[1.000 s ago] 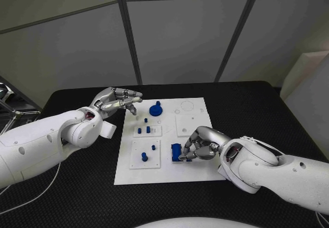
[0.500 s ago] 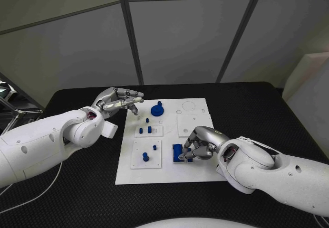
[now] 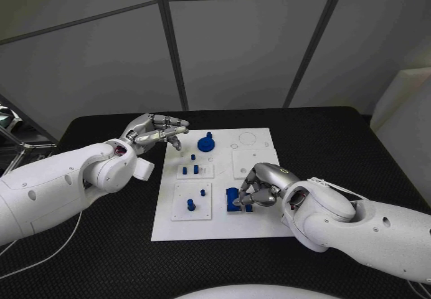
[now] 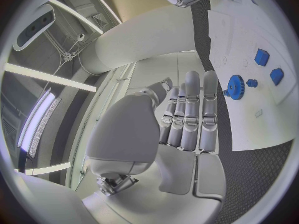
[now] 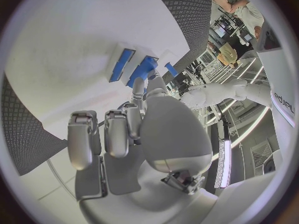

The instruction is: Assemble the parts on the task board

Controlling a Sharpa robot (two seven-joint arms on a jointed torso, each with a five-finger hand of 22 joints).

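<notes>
**Grey panels behind a black table**

A wall (image 3: 233,50) of pale grey panels fills the upper half of the head view. Dark strips (image 3: 173,56) split it: two run almost upright left and right of centre, and one slants across the upper left corner. A white board (image 3: 402,103) leans in at the right edge. At the far left edge stands a metal frame (image 3: 12,140) with thin bars. The table (image 3: 323,137) is black with a fine woven texture, its far edge meeting the wall. In the left wrist view, long ceiling lights (image 4: 37,122) glow along the left rim, beside a white beam (image 4: 47,77).
</notes>
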